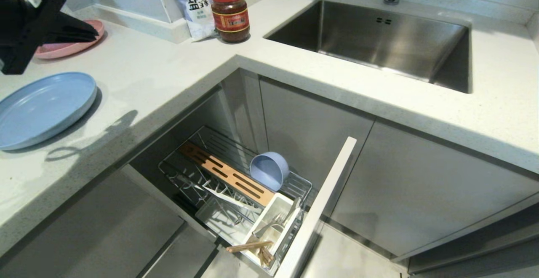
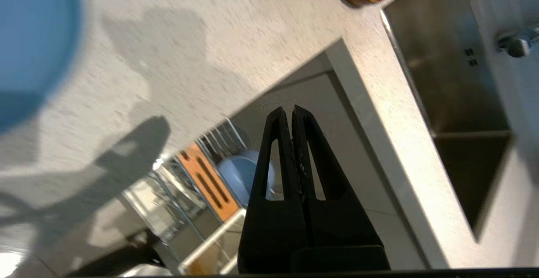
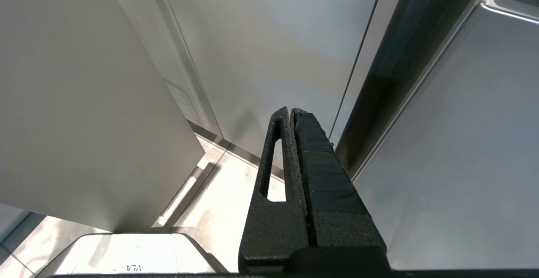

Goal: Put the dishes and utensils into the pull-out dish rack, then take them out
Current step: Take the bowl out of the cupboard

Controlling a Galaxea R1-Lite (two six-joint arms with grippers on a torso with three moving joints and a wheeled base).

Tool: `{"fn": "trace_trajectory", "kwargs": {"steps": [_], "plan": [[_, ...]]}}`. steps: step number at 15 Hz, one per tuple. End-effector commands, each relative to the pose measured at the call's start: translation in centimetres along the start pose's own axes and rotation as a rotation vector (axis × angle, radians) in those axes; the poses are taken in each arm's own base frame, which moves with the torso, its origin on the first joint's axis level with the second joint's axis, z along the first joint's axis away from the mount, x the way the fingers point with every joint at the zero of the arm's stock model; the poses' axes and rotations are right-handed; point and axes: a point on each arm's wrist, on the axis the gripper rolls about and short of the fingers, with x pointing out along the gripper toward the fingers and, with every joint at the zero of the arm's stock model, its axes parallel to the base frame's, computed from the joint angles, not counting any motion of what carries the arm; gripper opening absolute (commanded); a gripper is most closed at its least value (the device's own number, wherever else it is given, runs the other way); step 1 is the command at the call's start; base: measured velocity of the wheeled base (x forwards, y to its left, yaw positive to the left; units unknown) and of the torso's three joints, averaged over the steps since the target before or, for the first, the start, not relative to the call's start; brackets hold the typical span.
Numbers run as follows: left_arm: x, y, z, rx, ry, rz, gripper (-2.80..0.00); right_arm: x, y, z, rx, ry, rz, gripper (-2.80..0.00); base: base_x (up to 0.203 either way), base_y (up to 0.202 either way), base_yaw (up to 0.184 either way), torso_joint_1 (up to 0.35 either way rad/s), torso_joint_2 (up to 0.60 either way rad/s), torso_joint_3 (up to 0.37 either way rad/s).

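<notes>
Fingers of the left end effector (image 2: 292,110) are pressed together, empty, above the tabletop (image 1: 160,76) beside the blue plate (image 1: 42,107). Blue bowl (image 1: 269,169), chopsticks (image 1: 249,246) and cutlery (image 1: 273,223) sit in the dish rack (image 1: 189,177) below the tabletop's edge. Right end effector (image 3: 290,111) closed, parked near cabinet doors.

Head view high over the counter corner, looking down, left wrist view close above the same dish rack (image 1: 236,181) – lower left of frame – right wrist view low, facing cabinet fronts (image 3: 261,50).
</notes>
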Motion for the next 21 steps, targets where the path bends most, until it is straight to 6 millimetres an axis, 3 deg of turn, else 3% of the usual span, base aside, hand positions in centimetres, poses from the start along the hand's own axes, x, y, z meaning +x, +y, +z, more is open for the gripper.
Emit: {"fn": "trace_trajectory", "kwargs": {"steps": [1, 4, 10, 16, 17, 21], "plan": [[1.2, -1.1, -1.9, -0.007, 0.086, -0.024, -2.8, 0.0, 0.0, 0.0, 0.0, -0.003, 0.001, -2.8, 0.0, 0.0, 0.0, 0.0, 0.0, 0.0], [2.8, -2.3, -5.3, -0.016, 0.178, 0.002, -2.8, 0.0, 0.0, 0.0, 0.0, -0.003, 0.0, -2.8, 0.0, 0.0, 0.0, 0.0, 0.0, 0.0], [9.3, -4.1, -14.5, 0.086, 0.231, 0.166, -2.8, 0.0, 0.0, 0.0, 0.0, -0.003, 0.0, -2.8, 0.0, 0.0, 0.0, 0.0, 0.0, 0.0], [14.1, -3.6, -19.8, 0.124, 0.291, 0.258, -2.8, 0.0, 0.0, 0.0, 0.0, -0.003, 0.0, -2.8, 0.0, 0.0, 0.0, 0.0, 0.0, 0.0], [15.0, -3.4, -20.7, 0.136, 0.303, 0.273, 0.0, 0.0, 0.0, 0.0, 0.0, -0.003, 0.0, -2.8, 0.0, 0.0, 0.0, 0.0, 0.0, 0.0], [17.3, -2.7, -23.5, 0.162, 0.336, 0.314, 0.0, 0.0, 0.0, 0.0, 0.0, -0.003, 0.001, -2.8, 0.0, 0.0, 0.0, 0.0, 0.0, 0.0]]}}
